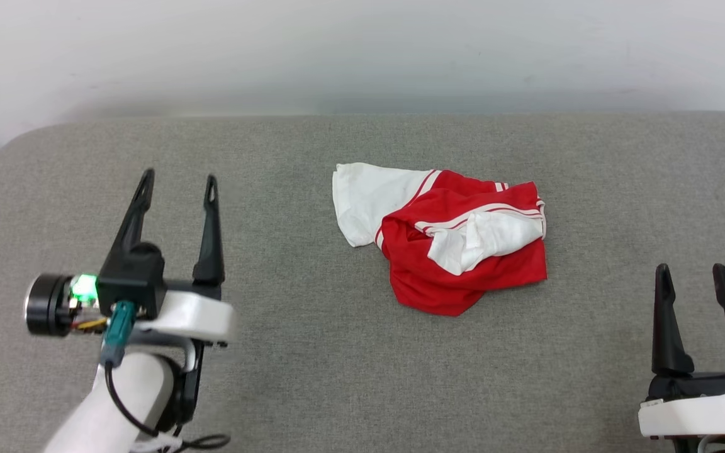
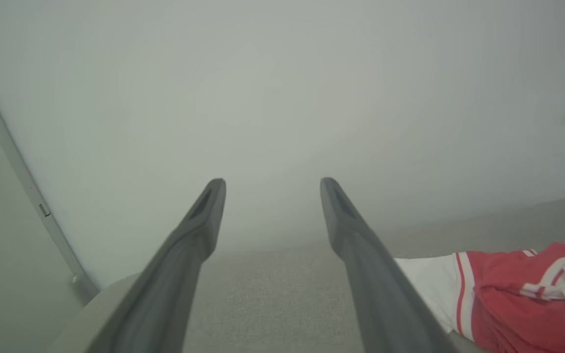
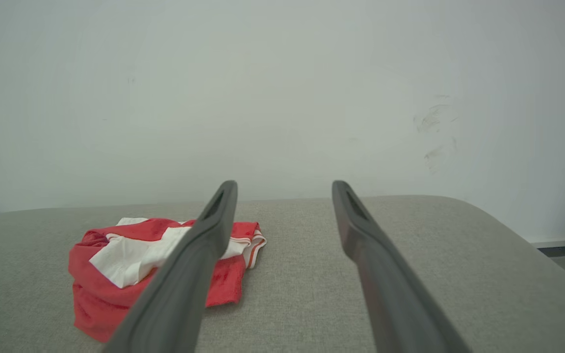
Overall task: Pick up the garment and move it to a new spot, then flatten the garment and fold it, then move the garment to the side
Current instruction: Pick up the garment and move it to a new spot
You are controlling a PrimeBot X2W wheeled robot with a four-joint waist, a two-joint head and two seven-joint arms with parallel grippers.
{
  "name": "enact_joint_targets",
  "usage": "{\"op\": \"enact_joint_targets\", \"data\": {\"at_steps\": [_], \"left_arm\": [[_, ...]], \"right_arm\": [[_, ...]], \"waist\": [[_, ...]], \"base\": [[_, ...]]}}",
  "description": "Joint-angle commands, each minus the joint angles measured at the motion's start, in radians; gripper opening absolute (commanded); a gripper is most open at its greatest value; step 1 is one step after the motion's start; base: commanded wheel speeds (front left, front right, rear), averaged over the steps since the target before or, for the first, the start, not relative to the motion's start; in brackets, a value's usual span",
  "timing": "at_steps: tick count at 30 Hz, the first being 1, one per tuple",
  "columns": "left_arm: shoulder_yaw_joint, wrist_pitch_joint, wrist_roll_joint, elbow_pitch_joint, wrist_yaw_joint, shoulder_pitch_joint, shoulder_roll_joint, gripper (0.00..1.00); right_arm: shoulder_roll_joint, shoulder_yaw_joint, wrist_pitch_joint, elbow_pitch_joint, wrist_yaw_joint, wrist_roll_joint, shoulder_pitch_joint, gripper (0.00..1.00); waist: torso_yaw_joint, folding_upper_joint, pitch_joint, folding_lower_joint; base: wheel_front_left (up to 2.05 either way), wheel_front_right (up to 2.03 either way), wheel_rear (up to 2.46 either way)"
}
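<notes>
Shirt (image 1: pixel 457 242) crumpled mid-pad (image 1: pixel 312 365), bare room all round. Left gripper (image 1: pixel 179 177) at 9, right gripper (image 1: pixel 690 269) at 4, both wide apart and empty.

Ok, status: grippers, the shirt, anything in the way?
Left gripper open, empty. Right gripper open, empty. Red-and-white jersey T-shirt crumpled on grey fabric surface, untouched. Nothing seen in the way.

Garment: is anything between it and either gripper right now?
Nothing visible stands in the way. The crumpled garment lies by itself on the grey surface, with bare cloth between it and the open left gripper and the open right gripper.
</notes>
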Motion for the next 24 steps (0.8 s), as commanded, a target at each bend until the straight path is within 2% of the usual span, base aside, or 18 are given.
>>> {"op": "enact_joint_targets", "data": {"at_steps": [1, 6, 12, 19, 24], "left_arm": [[0.040, -0.002, 0.049, -0.014, -0.007, 0.059, -0.016, 1.00], [0.114, -0.002, 0.114, -0.027, -0.032, 0.162, -0.064, 1.00], [0.204, -0.003, 0.191, -0.034, -0.077, 0.283, -0.149, 1.00], [0.287, -0.003, 0.264, -0.018, -0.137, 0.361, -0.231, 1.00], [0.331, -0.003, 0.300, -0.006, -0.178, 0.386, -0.269, 1.00]], "right_arm": [[0.002, 0.003, -0.002, -0.004, -0.001, -0.003, 0.015, 1.00], [0.002, 0.010, -0.002, -0.004, -0.001, -0.004, 0.025, 1.00], [0.002, 0.015, -0.002, 0.003, -0.001, -0.004, 0.041, 1.00], [0.002, 0.018, -0.002, 0.016, -0.001, 0.003, 0.060, 1.00], [0.002, 0.018, -0.002, 0.025, -0.001, 0.007, 0.072, 1.00]], "waist": [[-0.001, 0.0000, -0.007, 0.0001], [-0.004, 0.0000, -0.016, 0.0001], [-0.007, 0.0000, -0.031, 0.0001], [-0.005, 0.0000, -0.048, 0.0001], [-0.001, 0.0000, -0.059, 0.0001]], "base": [[0.00, 0.00, 0.00], [0.00, 0.00, 0.00], [0.00, 0.00, 0.00], [0.00, 0.00, 0.00], [0.00, 0.00, 0.00]]}}
